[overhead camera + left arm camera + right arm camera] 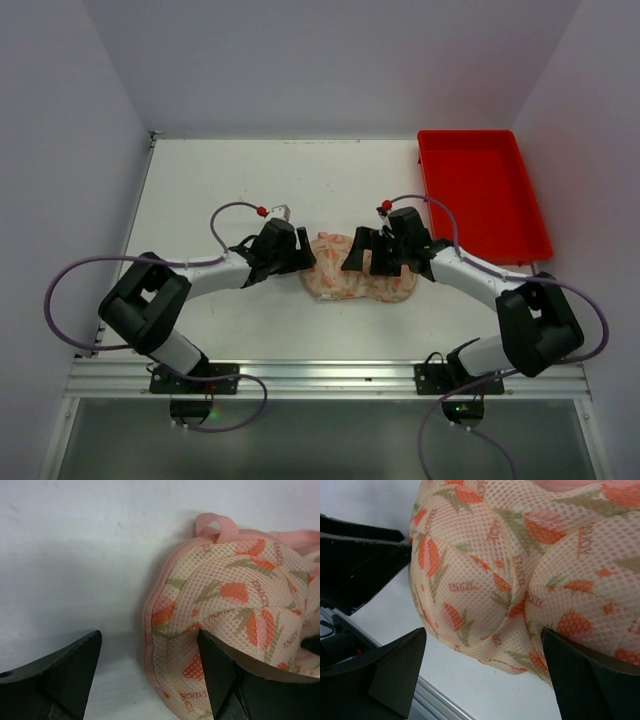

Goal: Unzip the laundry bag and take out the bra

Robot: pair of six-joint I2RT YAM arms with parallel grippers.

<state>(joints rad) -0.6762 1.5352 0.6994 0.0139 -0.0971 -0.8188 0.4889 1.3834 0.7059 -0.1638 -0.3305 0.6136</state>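
Print: I read "ENJOY" on laundry bag [480, 580] — floral mesh, two lobes
Claws: left gripper [149, 640], right gripper [484, 632] — apart

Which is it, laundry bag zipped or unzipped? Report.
Shut, it seems: the laundry bag lies domed, no gap or contents showing in any view. The zip itself is out of sight.

White table [220, 185] holds the laundry bag [336, 272], seemingly closed, and 1 red tray [480, 195].
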